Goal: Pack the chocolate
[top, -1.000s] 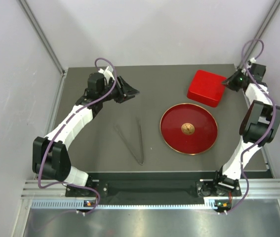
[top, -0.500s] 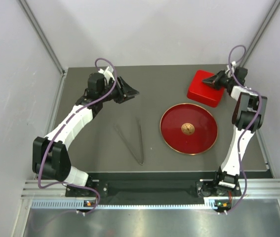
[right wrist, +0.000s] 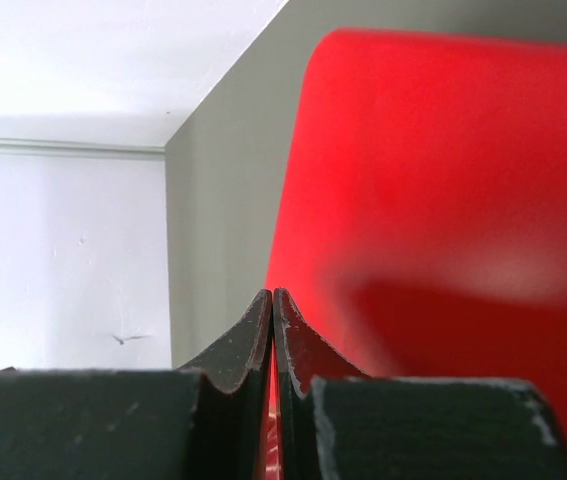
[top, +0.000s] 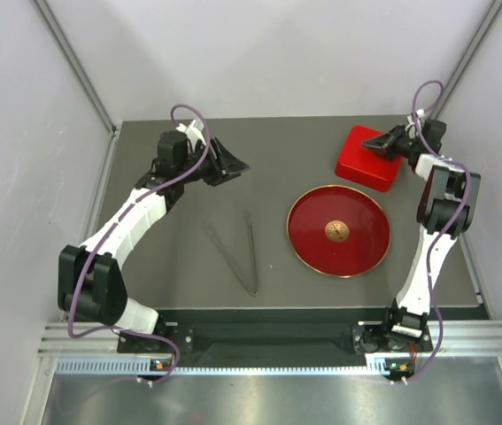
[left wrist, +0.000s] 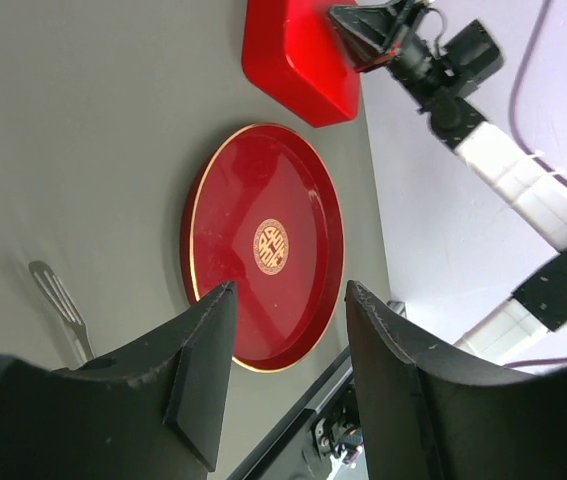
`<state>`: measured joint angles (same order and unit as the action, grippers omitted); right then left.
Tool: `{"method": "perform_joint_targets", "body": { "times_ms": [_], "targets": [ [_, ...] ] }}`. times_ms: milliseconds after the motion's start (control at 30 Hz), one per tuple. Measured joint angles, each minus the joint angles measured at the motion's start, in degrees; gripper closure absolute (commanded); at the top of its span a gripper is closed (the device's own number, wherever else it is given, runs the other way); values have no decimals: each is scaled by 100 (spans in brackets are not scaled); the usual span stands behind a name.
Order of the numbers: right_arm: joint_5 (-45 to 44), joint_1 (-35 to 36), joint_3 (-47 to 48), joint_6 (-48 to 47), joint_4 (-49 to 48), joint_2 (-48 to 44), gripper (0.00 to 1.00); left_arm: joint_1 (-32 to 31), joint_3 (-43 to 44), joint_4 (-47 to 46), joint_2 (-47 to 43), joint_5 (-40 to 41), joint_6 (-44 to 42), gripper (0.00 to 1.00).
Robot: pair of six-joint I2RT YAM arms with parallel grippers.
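Two grippers, one pinched, one gaping

Biggest first: dark grey tabletop (top: 304,146). On its right half sits a round red plate with a gold rim (top: 312,221). Just beyond it, near the far right corner, there's a glossy red square box (top: 361,166). Thin grey metal tongs (top: 251,257) lie flat left of the plate. Left gripper (top: 237,164) hangs over the far left, jaws apart, nothing between them. Right gripper (top: 382,147) is pinched together over the box. Chocolate: honestly can't tell where it is.

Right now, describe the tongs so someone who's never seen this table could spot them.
Find the round red plate on the dark table. Left of it, apart, lie the tongs: thin grey metal in a narrow V, unlike their red neighbours.
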<state>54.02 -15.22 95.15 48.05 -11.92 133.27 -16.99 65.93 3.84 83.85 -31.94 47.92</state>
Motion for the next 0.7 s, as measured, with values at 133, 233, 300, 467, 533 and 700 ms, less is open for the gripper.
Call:
{"method": "perform_joint_targets", "body": {
  "times_ms": [133, 233, 300, 467, 533, 700],
  "targets": [
    [-278, 68, -48, -455, 848, -577, 92, 2, 22, 291, -7, 63, -177, 46],
    [-697, 195, -238, -953, 1565, -1458, 84, 0, 168, 664, -13, 177, -396, 44],
    [-1069, 323, -409, -1294, 1976, -2162, 64, 0, 304, 901, -59, 275, -573, 42],
    [-2096, 894, -592, -2087, 2905, -3812, 0, 0, 706, 1456, -372, 511, -1034, 4],
    [-2566, 1191, -796, -2354, 3209, -4498, 0, 0, 846, 1591, -535, 638, -1215, 1],
    [-3405, 1624, -1305, -2647, 3858, -5753, 0, 0, 1023, 1812, -903, 953, -1578, 1]
  ]
}}
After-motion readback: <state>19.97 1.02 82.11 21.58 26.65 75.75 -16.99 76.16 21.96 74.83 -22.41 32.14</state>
